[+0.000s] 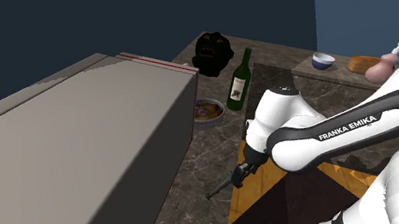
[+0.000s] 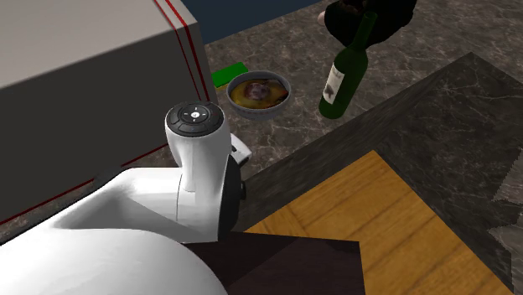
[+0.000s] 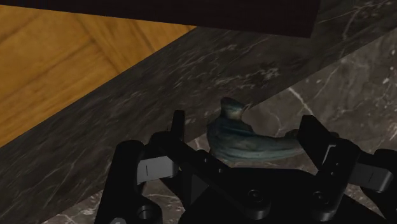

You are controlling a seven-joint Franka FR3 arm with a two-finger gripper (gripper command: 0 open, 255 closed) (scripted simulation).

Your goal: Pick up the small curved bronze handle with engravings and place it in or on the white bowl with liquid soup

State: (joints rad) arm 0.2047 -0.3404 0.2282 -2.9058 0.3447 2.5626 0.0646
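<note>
In the shoulder view, a big grey box (image 1: 71, 139) stands at the left. Beside it on the dark marble tabletop (image 1: 202, 155) sits the soup bowl (image 1: 199, 118), then a green wine bottle (image 1: 239, 85). Right of these the claw (image 1: 243, 172) hangs low, released, fingers (image 3: 177, 127) spread. The curved bluish-green handle (image 3: 249, 140) lies on the tabletop between them.
</note>
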